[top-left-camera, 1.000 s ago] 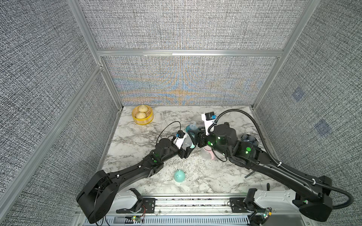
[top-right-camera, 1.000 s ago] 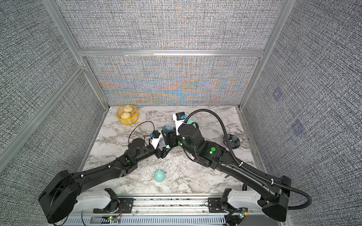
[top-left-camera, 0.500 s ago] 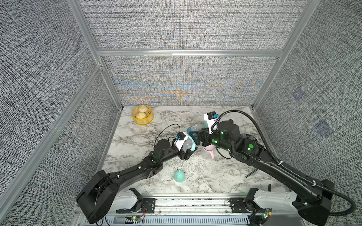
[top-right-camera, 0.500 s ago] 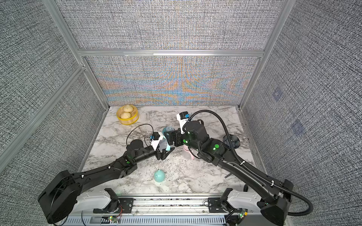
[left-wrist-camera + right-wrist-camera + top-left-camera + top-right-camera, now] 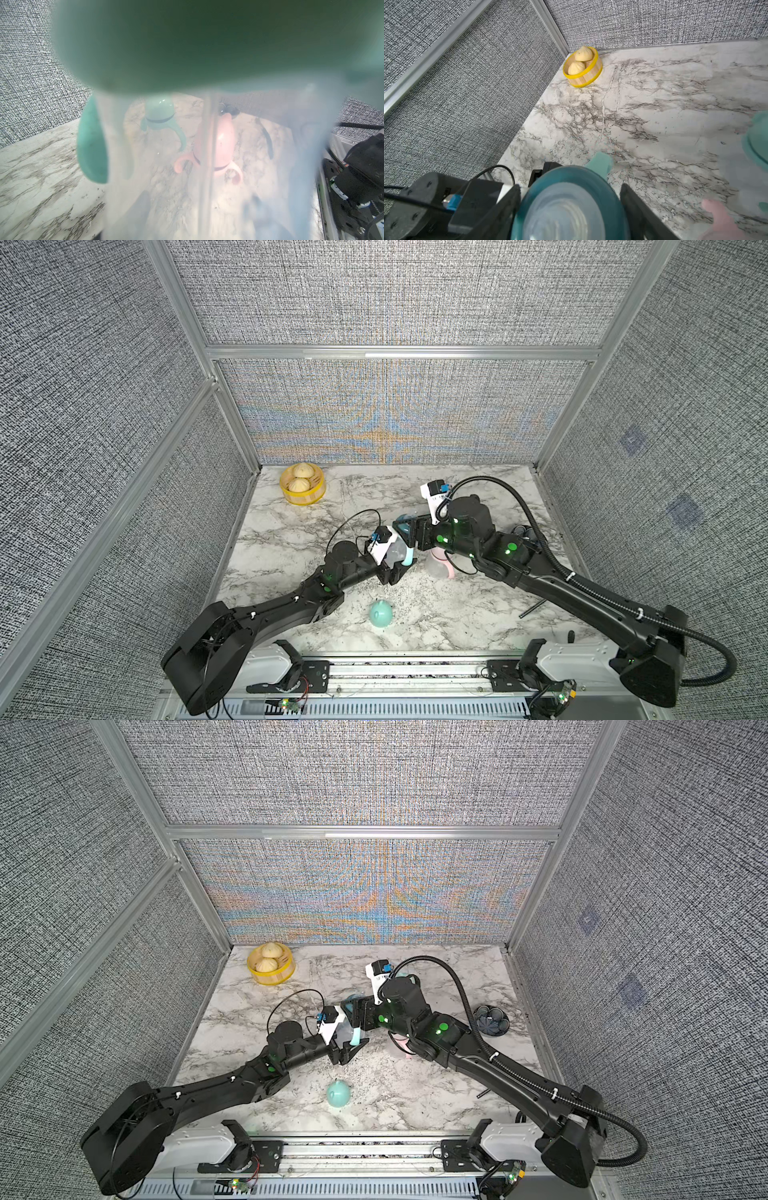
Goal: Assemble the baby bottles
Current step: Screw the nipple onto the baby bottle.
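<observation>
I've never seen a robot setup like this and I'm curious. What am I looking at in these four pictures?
Two black robot arms work on a marble table. Two pictures come from one overhead camera pair; the other two from cameras on each wrist. The left arm has its jaws shut on a clear bottle; the right arm has its jaws either side of the teal collar at its mouth, grip uncertain. On the table: a mint cap, a pink bottle, a yellow basket of buns and a dark bowl.
</observation>
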`<state>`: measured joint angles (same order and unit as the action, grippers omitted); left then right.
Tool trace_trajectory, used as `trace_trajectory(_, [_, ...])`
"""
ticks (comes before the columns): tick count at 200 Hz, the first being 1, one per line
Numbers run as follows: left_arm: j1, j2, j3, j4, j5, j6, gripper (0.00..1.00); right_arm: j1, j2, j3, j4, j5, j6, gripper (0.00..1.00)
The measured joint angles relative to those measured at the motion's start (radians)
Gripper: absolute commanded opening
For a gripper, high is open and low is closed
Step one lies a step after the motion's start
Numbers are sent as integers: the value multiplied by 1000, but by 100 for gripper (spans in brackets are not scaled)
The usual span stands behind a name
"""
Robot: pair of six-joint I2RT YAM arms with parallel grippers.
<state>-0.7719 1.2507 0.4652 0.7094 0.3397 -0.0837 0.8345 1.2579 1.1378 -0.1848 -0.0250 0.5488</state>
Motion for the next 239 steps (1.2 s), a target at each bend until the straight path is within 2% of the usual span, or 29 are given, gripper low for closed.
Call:
trace_trajectory(47, [-5,-17,-53,87,-18,1,0,-34,-46,-71,48,-62,75,70])
trace_trajectory(79, [-4,-16,-55,111,-26,-3,0,-43,-51,-79,69,-70,83,88])
trace_trajectory(118, [-3,-2,-48,146,-27,-14,0,-47,-33,-62,62,-89,93,92])
trace_trajectory(144, [-2,-2,-48,157,-28,-14,0,-47,-20,-47,59,-109,101,87])
trace_trajectory(188, [-2,-2,-42,145,-35,-18,1,-46,-6,-31,55,-121,101,62])
trace_trajectory(200, [-2,-3,-33,129,-38,-22,13,-47,-3,-24,49,-120,95,59])
trace_trajectory(202, [-2,-3,-32,127,-39,-22,20,-47,-3,-23,47,-119,94,59])
trace_trajectory(205, [-2,-3,-29,122,-39,-23,37,-47,-3,-20,44,-117,93,58])
trace_trajectory(216, [-3,-6,-18,101,-42,-24,72,-47,0,-9,34,-111,88,58])
trace_trajectory(220, [-3,-8,-14,95,-44,-24,92,-48,3,-3,30,-110,87,58])
trace_trajectory(222, [-3,-9,-13,93,-45,-23,98,-48,4,0,29,-110,85,58])
trace_trajectory(239, [-3,-17,-2,66,-77,-17,100,-47,25,37,0,-90,50,58])
